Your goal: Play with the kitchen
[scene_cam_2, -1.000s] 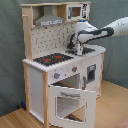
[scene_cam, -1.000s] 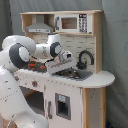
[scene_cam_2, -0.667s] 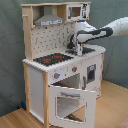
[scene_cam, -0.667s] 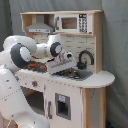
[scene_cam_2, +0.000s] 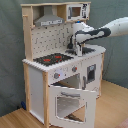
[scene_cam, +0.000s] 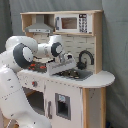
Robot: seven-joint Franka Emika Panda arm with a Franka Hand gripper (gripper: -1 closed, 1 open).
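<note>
Grey backdrop frames the boxy white-and-wood kitchen (scene_cam_2: 55,75); claw (scene_cam_2: 76,49) state unclear over its sink (scene_cam: 75,74).

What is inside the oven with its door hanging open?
In the second exterior view the oven door stands open on the kitchen. The visible part of the cavity looks empty; its lower part is hidden behind the door.

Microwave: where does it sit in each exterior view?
First exterior view: microwave at top centre, right of the hood.
Second exterior view: microwave at top right of centre, also right of the hood.
Shared landmark: the hood, beside it on the kitchen's top shelf.
</note>
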